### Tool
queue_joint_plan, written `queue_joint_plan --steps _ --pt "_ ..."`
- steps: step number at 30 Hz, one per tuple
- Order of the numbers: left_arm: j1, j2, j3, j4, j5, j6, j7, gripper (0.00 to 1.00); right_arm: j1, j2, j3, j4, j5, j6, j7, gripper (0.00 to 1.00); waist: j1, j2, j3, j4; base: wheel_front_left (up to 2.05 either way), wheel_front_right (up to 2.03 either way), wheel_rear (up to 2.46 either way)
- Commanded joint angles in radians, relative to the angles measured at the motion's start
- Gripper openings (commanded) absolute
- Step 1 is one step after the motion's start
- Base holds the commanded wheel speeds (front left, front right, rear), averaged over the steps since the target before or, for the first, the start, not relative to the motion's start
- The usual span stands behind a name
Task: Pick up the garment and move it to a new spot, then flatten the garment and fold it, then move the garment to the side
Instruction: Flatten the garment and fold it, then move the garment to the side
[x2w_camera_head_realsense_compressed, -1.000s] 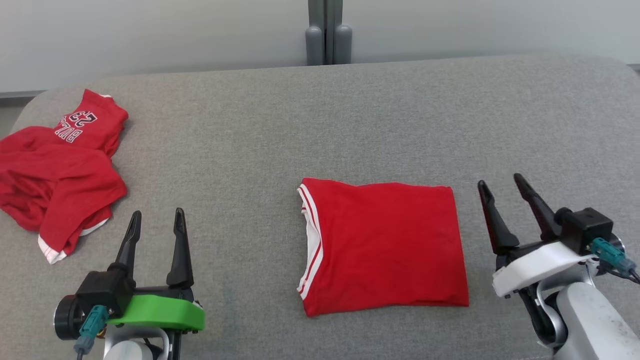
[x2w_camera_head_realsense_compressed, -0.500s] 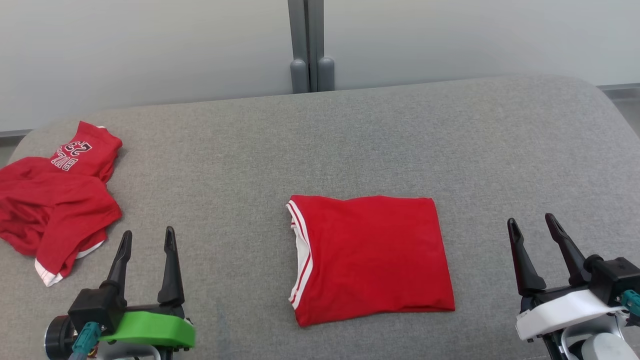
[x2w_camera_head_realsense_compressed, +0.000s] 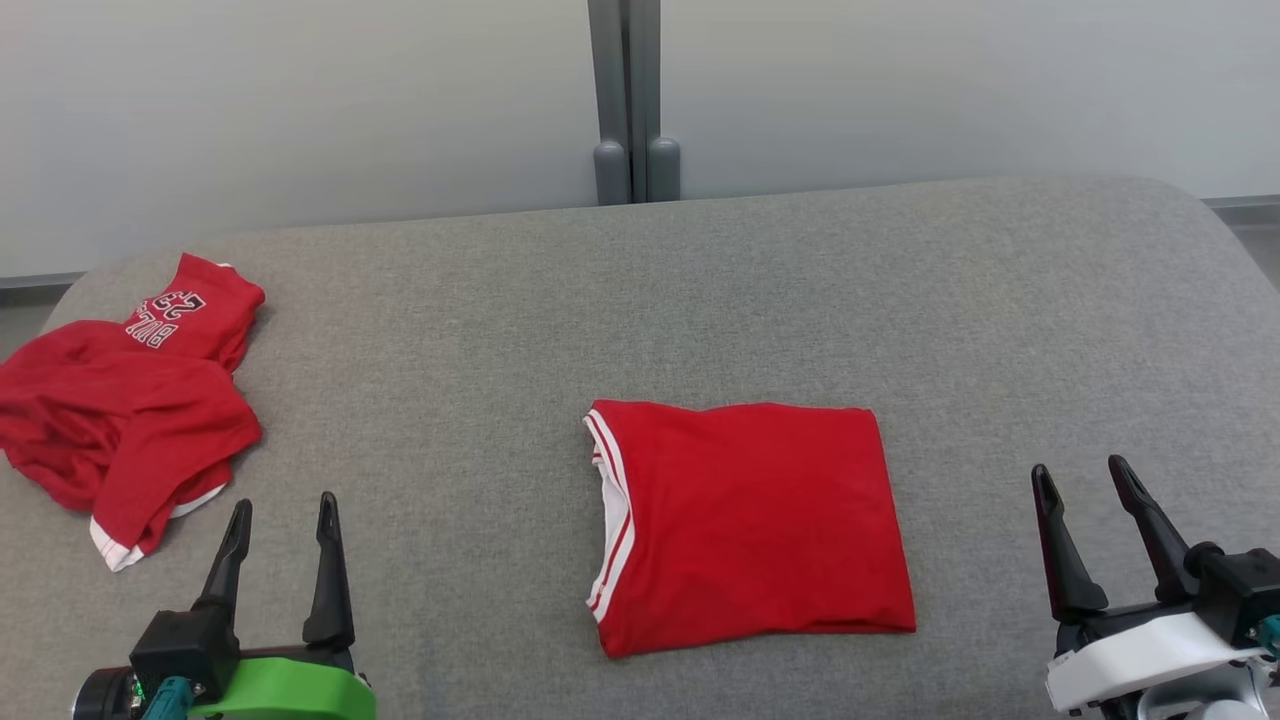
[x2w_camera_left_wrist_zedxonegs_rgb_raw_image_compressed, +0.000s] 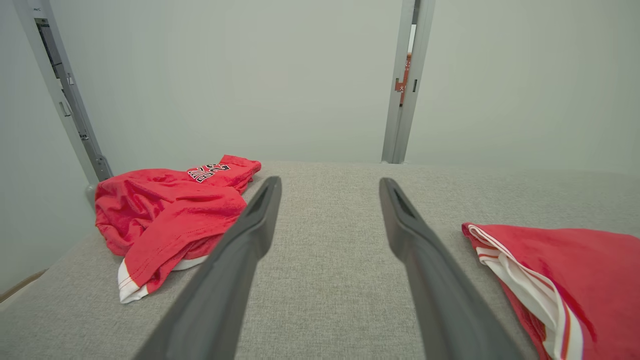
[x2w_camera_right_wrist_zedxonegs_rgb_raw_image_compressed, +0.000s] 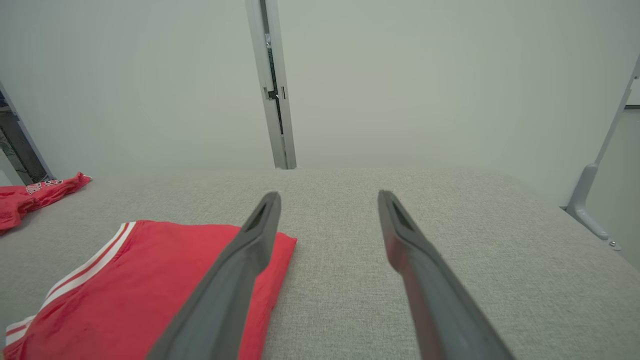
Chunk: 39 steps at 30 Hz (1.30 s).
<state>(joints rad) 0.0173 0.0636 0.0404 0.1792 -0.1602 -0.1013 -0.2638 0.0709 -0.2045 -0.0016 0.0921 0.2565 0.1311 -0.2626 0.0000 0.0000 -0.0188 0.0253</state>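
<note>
A red garment (x2w_camera_head_realsense_compressed: 750, 520) with white-striped trim lies folded into a flat rectangle at the middle of the grey padded surface (x2w_camera_head_realsense_compressed: 450, 330). It also shows in the left wrist view (x2w_camera_left_wrist_zedxonegs_rgb_raw_image_compressed: 575, 280) and the right wrist view (x2w_camera_right_wrist_zedxonegs_rgb_raw_image_compressed: 150, 285). My left gripper (x2w_camera_head_realsense_compressed: 283, 502) is open and empty at the lower left, well apart from the garment. Its fingers (x2w_camera_left_wrist_zedxonegs_rgb_raw_image_compressed: 240, 260) point along bare surface. My right gripper (x2w_camera_head_realsense_compressed: 1078, 466) is open and empty at the lower right, a short way beyond the garment's right edge. Its left finger (x2w_camera_right_wrist_zedxonegs_rgb_raw_image_compressed: 235, 280) overlaps the garment's corner in that view.
A second red garment (x2w_camera_head_realsense_compressed: 120, 410) with white lettering lies crumpled at the surface's far left edge, ahead and left of my left gripper (x2w_camera_left_wrist_zedxonegs_rgb_raw_image_compressed: 330, 181). A grey post (x2w_camera_head_realsense_compressed: 635, 100) stands against the pale wall behind. The surface's rounded right edge (x2w_camera_head_realsense_compressed: 1230, 260) drops off.
The head camera has shifted, so the whole scene sits lower. Both grippers have drawn back toward the bottom edge, and the right one now stands farther from the folded garment. Both stay open.
</note>
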Motion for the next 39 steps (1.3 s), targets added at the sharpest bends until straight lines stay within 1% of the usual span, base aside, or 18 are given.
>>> queue_joint_plan --steps 1,7,16,28,39 --pt "0.019 0.011 0.002 0.000 0.010 -0.003 -0.001 1.00 0.009 -0.002 0.001 -0.001 -0.005 -0.001 -0.003 1.00 0.0000 0.0000 -0.002 0.008 0.00 0.00 0.00" --pt "0.020 0.021 -0.005 -0.003 0.001 -0.006 -0.001 1.00 0.008 -0.006 0.003 0.001 0.004 -0.001 0.007 1.00 0.0000 0.0000 -0.006 0.022 0.00 0.00 0.00" --pt "0.025 0.033 -0.019 -0.018 -0.020 -0.011 0.010 1.00 0.014 0.000 -0.006 -0.008 0.008 -0.001 0.057 1.00 0.0000 0.0000 -0.005 0.027 0.00 0.00 0.00" --pt "0.037 0.046 -0.018 -0.051 -0.033 0.007 0.037 1.00 0.027 0.008 -0.015 -0.026 -0.002 -0.001 0.091 1.00 0.0000 0.0000 -0.003 0.028 0.00 0.00 0.00" --pt "0.048 0.055 -0.018 -0.071 -0.045 0.020 0.047 1.00 0.029 0.007 -0.020 -0.029 -0.001 -0.001 0.100 1.00 0.0000 0.0000 -0.002 0.035 0.00 0.00 0.00"
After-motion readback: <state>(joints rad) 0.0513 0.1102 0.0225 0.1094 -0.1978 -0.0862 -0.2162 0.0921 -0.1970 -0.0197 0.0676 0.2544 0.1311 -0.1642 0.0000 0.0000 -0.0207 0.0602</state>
